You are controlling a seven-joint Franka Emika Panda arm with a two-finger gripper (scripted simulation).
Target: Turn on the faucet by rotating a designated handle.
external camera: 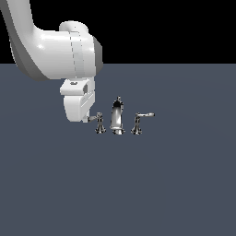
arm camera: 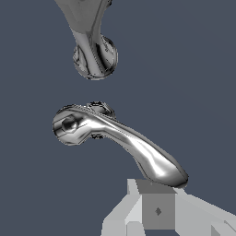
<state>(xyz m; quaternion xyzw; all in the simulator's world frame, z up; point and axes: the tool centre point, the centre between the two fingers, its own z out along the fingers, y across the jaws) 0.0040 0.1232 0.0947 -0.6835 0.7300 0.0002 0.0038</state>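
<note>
Exterior view: A white Franka arm hung low over a dark grey floor (external camera: pixel 175 184), its gripper (external camera: pixel 85 118) level with the outer tip of the handle (external camera: pixel 98 116), the lever on the exterior view's left of a small chrome faucet (external camera: pixel 117 117). The tall tapered spout (external camera: pixel 117 115) stood in the middle of the set, with the matching lever (external camera: pixel 143 115) on its far side, well apart from the arm. The arm's bulk hid the fingertips, so from here it could not be told whether the pincer was spread or clenched, nor whether it was touching the lever.

Wrist view: The handle (arm camera: pixel 120 138) ran across the picture from its round hub to a broad, flattened tip. A grey gripper finger (arm camera: pixel 156 208) lay right at that tip, apparently against it or just short of it. Only this one finger showed clearly; the lever was not seen between two fingers, and the pincer's state could not be told. The base of the spout (arm camera: pixel 94 55) sat beyond the hub.

Judged from both views, the approach looked complete and the finger was placed to push the lever round its post. How far the lever had turned from its rest position could not be read here, and no water was visible, so the turn itself appeared to be still ahead or only just begun.
</note>
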